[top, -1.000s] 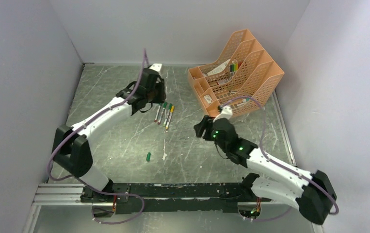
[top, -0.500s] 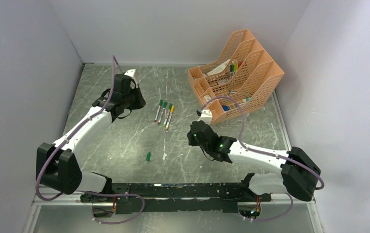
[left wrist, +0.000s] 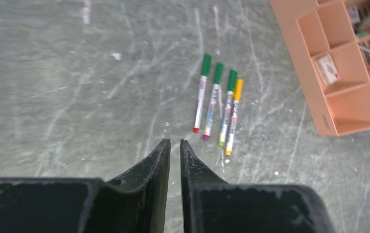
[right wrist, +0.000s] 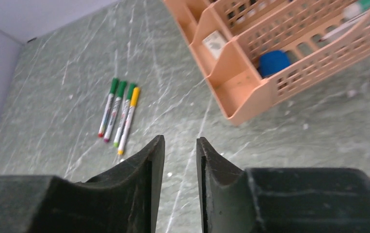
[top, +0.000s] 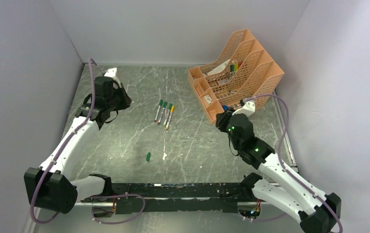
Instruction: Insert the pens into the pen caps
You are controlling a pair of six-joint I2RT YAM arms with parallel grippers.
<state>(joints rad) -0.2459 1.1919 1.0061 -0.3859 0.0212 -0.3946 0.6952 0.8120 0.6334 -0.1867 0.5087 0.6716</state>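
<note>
Your left gripper (left wrist: pixel 174 143) hangs with its jaws all but together, grasping nothing. Your right gripper (right wrist: pixel 179 140) has its jaws a little apart and is also empty. The four pens (left wrist: pixel 212 99) lie side by side in the middle of the table (top: pixel 124 141), between the two grippers, with their long axes running near to far and their capped ends far. The left gripper looks the nearer. One loose green cap (top: pixel 148 157) lies apart from them, toward the near edge.
</note>
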